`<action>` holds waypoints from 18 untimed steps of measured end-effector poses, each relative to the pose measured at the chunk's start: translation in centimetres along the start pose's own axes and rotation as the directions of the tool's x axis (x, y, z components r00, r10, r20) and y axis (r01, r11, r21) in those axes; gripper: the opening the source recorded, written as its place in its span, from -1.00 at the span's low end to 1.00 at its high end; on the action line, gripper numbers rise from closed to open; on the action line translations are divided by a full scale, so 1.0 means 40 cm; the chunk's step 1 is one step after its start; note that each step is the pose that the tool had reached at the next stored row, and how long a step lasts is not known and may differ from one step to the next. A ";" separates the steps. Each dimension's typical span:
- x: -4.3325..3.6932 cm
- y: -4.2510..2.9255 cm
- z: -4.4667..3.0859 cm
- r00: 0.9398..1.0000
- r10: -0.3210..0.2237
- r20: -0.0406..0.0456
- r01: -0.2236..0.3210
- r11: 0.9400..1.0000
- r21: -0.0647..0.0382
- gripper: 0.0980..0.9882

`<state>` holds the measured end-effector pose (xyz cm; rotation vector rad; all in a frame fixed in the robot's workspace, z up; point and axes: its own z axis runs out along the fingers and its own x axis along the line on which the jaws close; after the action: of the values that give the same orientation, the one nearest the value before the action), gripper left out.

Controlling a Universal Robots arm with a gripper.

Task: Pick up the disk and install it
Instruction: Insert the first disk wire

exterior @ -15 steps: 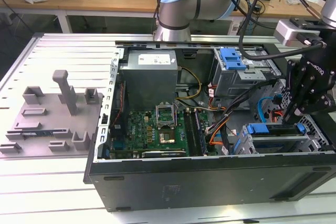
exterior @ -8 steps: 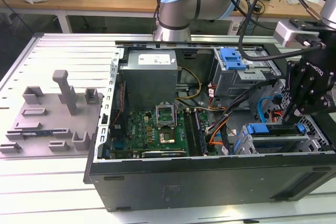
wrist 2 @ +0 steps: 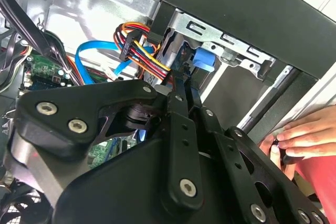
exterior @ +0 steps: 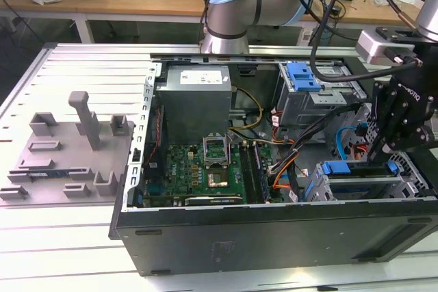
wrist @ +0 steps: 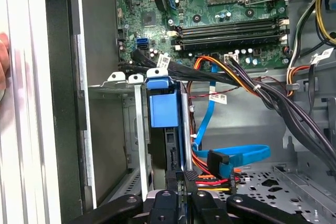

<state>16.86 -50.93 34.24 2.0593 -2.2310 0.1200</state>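
My gripper [wrist: 181,182] is pinched on the disk [wrist: 164,109], which stands edge-on in the drive bay [wrist: 113,129] straight ahead; any tilt could jam it against the loose cables [wrist: 247,85] alongside.

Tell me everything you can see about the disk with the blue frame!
The disk stands on edge in a grey metal drive bay at the case's front corner. Its bright blue plastic carrier shows a tab and a flat blue face; a dark edge runs below. The gripper sits right at its end. Coloured cables lie beside it.
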 end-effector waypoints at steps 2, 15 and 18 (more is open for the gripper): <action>0.000 0.000 0.001 1.000 0.000 0.000 0.000 1.000 0.000 -0.85; 0.001 -0.001 0.013 1.000 0.000 -0.001 0.000 1.000 -0.001 -0.85; 0.000 -0.001 0.015 1.000 0.000 0.001 0.000 1.000 -0.002 -0.85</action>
<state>16.87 -51.03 33.63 2.0588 -2.2303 0.1168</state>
